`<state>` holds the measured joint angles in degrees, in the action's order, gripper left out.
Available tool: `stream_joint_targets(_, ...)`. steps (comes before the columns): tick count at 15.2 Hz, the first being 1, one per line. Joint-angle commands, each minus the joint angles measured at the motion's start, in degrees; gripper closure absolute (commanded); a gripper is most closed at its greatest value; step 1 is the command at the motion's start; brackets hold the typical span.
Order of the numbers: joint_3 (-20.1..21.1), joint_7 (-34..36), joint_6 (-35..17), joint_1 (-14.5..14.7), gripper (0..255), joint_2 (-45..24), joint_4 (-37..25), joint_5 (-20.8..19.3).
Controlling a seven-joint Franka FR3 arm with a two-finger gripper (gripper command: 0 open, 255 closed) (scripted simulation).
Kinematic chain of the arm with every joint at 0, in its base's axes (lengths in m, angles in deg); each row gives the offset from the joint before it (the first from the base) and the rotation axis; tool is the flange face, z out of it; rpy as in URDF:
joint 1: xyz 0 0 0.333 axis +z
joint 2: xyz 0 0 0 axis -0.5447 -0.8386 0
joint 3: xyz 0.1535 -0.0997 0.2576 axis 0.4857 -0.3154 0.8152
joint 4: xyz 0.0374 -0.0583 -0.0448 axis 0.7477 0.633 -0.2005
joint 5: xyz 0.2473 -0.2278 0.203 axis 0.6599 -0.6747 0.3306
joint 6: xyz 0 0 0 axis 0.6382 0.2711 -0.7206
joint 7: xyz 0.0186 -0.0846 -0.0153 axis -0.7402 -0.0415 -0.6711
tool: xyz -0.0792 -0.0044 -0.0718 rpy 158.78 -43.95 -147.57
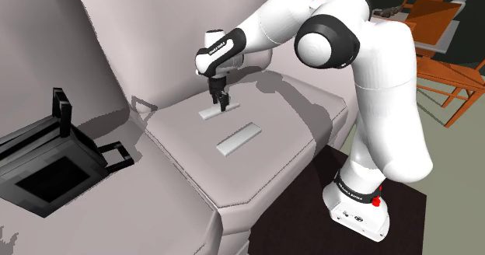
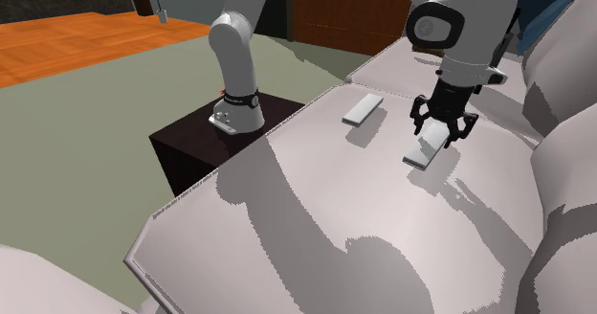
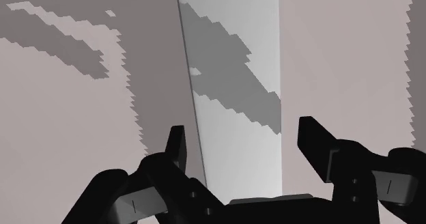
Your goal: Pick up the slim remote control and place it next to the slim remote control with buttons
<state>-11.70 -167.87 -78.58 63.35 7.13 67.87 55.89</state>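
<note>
Arm [image 1: 334, 43] bent down over the sofa [image 1: 272, 168] seat, gripper [image 1: 221, 103] pointing down, fingers [image 3: 315, 144] wide apart astride the remote [image 3: 239, 120] nearer the sofa's back

Shoulder view looked down from beside and behind the stand [image 1: 359, 211], out over the sofa seat [image 1: 179, 141]. Second exterior view faced back across that seat toward the stand, at mid-distance. Both shared the seat and the arm [image 1: 334, 51]. Wrist view sat close above the seat, behind the hand [image 3: 244, 134].
</note>
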Motion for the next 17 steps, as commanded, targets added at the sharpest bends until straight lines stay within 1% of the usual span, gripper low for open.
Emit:
stream_joint_targets(1, 0.00, 0.00, -0.01, 0.00, 0, 0.00, -0.01, 0.00)
stream_joint_targets(5, 0.00, 0.00, -0.01, 0.00, 0, 0.00, 0.00, 0.00)
stream_joint_targets(9, -1.57, 1.64, 5.67, 0.93, 0, 3.63, -2.55, -2.63)
stream_joint_targets(17, -1.56, 1.64, 5.67, 0.93, 0, 3.63, -2.55, -2.63)
